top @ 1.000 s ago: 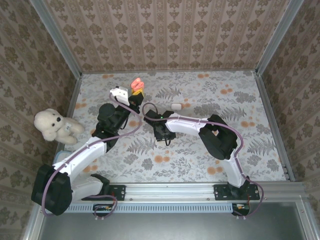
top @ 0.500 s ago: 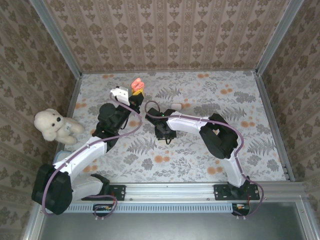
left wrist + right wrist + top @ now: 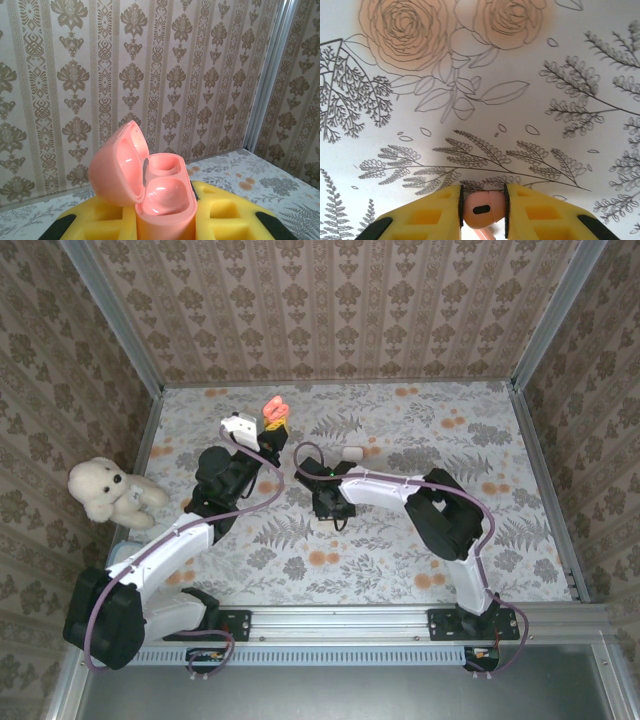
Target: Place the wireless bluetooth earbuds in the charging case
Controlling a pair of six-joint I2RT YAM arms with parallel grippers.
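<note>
From above, find left gripper (image 3: 272,423) clamped on open pink charging case (image 3: 272,408) near the back wall (image 3: 340,310), right gripper (image 3: 330,508) low at mid-table. At left wrist, see case pinched upright, lid open. At right wrist, see pink earbud (image 3: 481,207) squeezed between yellow fingers (image 3: 425,217).

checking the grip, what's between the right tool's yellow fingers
a pink earbud, filling the gap between the right tool's fingers, in the right wrist view

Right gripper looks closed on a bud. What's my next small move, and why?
Probably lift the right gripper straight up off the tablecloth: its fingers press both sides of the pink earbud, which sits low by the cloth. The left gripper holds the charging case with its lid open, ready to receive it.
</note>
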